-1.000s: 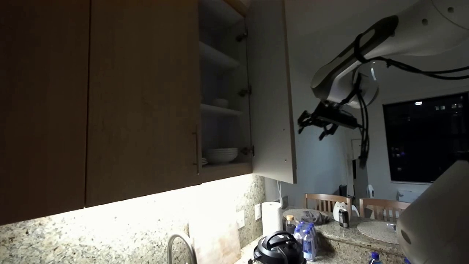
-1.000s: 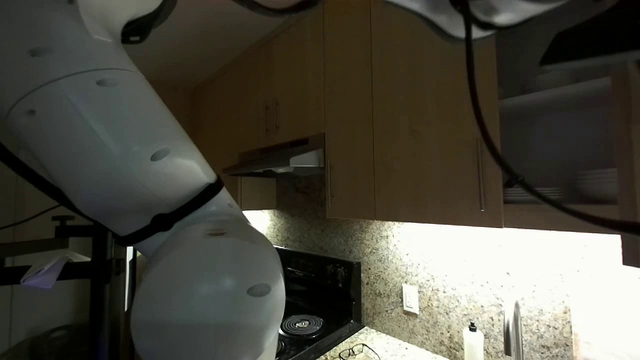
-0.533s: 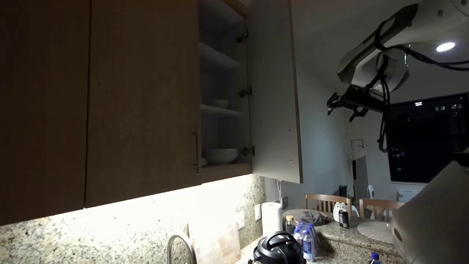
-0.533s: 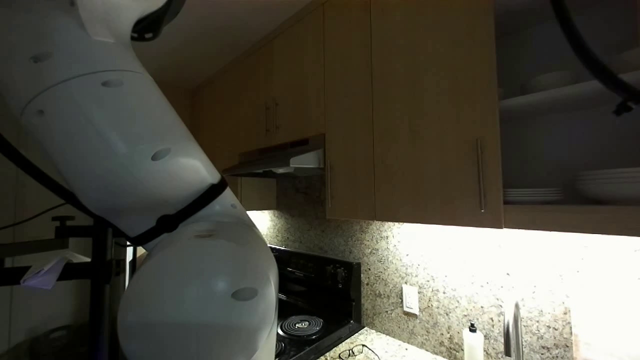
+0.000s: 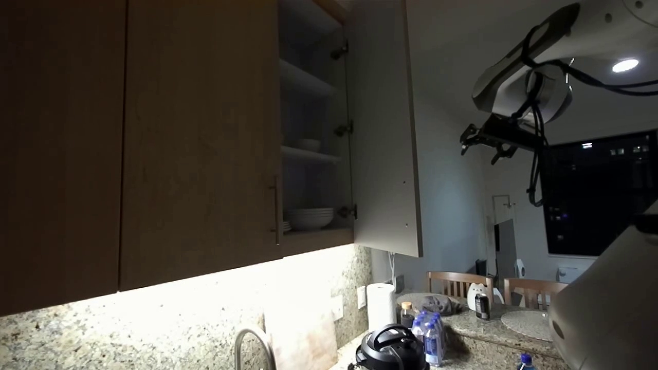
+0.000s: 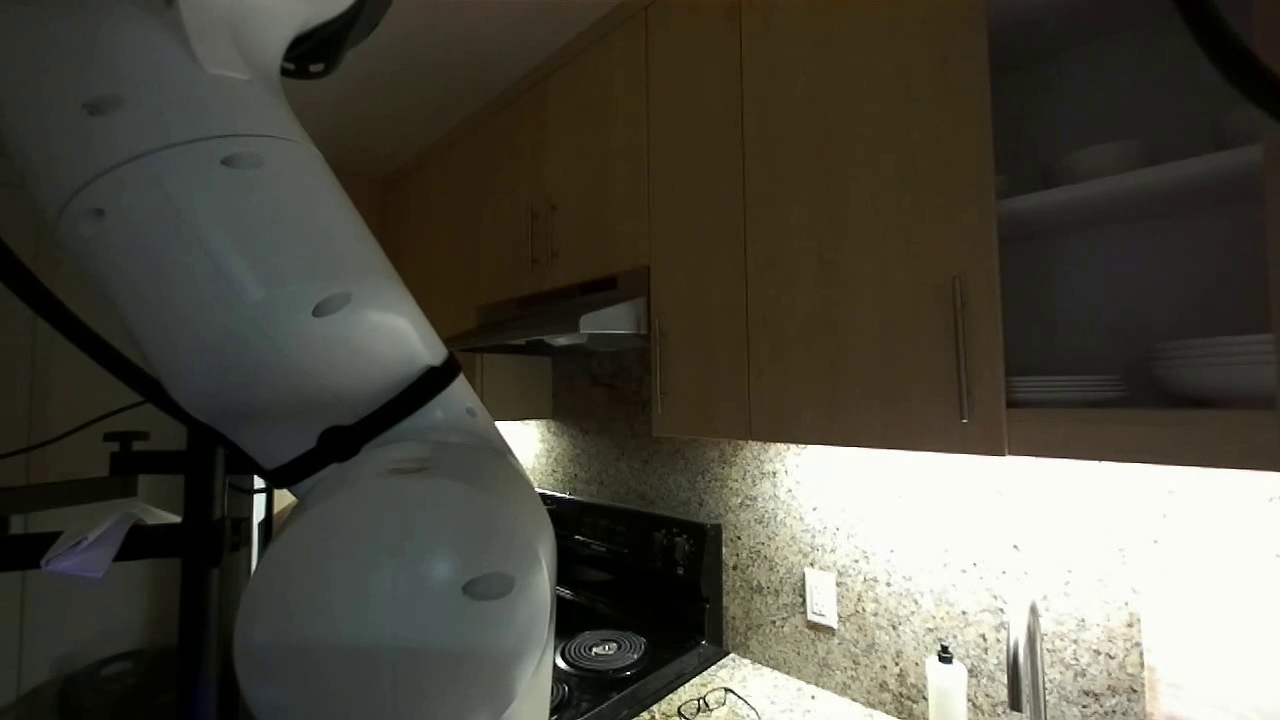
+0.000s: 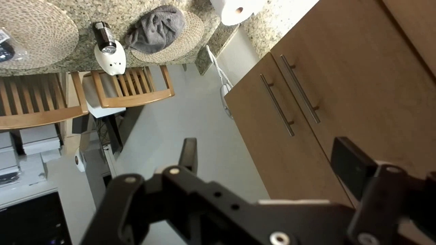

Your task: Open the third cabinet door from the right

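The third cabinet door from the right (image 6: 698, 200) sits closed, left of the wide door (image 6: 870, 220). The tool (image 7: 270, 157) is spread wide, holding nothing, maybe to grab the bar handle (image 6: 658, 366).

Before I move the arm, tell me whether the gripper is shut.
No: in the wrist view, the gripper is open, its jaws standing wide apart.

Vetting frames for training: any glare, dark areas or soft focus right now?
Both exterior views: backsplash partly washed near-white; in an exterior view, the third cabinet door from the right very dim, ceiling light blown out; wrist view: gripper looks slightly soft close up, bar handles crisper.
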Tool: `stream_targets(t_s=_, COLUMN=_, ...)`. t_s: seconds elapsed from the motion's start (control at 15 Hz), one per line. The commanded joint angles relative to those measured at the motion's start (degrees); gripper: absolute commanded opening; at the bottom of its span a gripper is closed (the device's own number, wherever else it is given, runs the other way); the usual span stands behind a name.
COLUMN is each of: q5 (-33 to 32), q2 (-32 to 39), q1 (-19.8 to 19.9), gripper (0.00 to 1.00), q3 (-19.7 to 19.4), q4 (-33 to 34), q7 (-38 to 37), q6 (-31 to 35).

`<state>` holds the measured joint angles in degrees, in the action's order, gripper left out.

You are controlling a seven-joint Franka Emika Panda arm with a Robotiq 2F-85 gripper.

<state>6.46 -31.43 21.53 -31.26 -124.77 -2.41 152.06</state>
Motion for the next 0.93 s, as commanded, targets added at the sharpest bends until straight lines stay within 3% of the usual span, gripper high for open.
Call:
stream_targets(t_s=0.0, q5=-1.0, q2=-4.3, q1=1.4, gripper=1.00, q3=1.6, q4=-1.1, q7=3.9, q6=-5.4)
stream_targets(t_s=0.47, q5=-6.0, q2=-13.4, q1=5.7, gripper=1.00, q3=5.9, q4=-7.1, q7=3.9, q6=-18.4)
stream_targets(t_s=0.87, q5=-13.9, q2=-21.2, q1=9.4, gripper=1.00, q3=14.3, q4=-15.0, q7=1.1, q6=-22.7)
